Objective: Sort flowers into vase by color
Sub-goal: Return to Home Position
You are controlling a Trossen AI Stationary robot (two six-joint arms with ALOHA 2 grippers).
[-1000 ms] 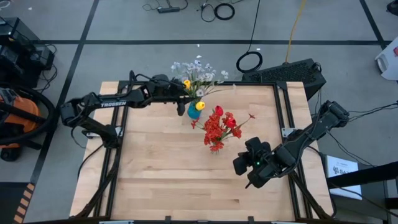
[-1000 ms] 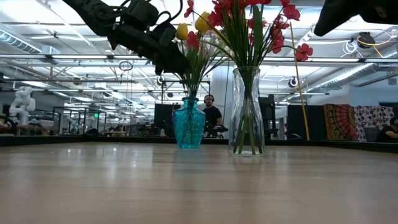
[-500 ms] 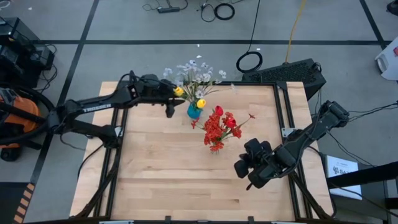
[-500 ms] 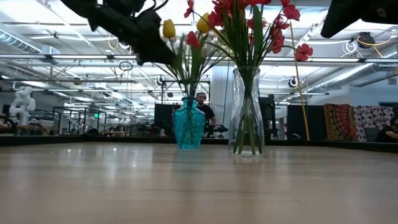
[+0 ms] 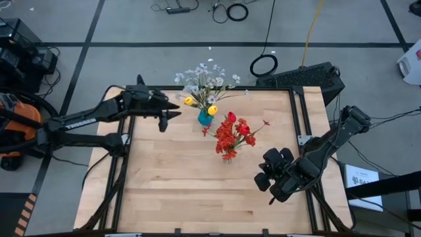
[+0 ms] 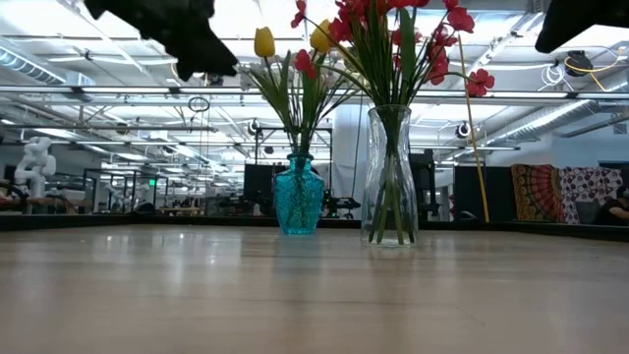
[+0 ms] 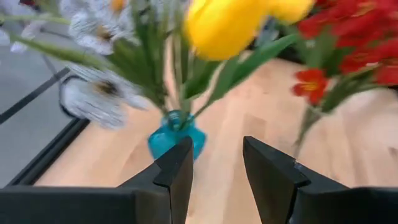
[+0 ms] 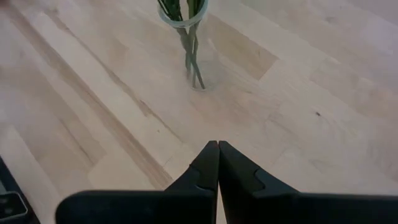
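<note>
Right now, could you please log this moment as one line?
left gripper: open, empty, beside blue vase | right gripper: shut, over right side of table | blue vase: yellow tulips, white blossoms | clear vase: red flowers

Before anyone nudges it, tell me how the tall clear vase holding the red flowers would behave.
Probably tippy: the clear vase is tall and narrow, and the red flowers spread wide above it. Likely fragile and slick, since it looks like glass. Pushed low, it may slide on the smooth table.
</note>
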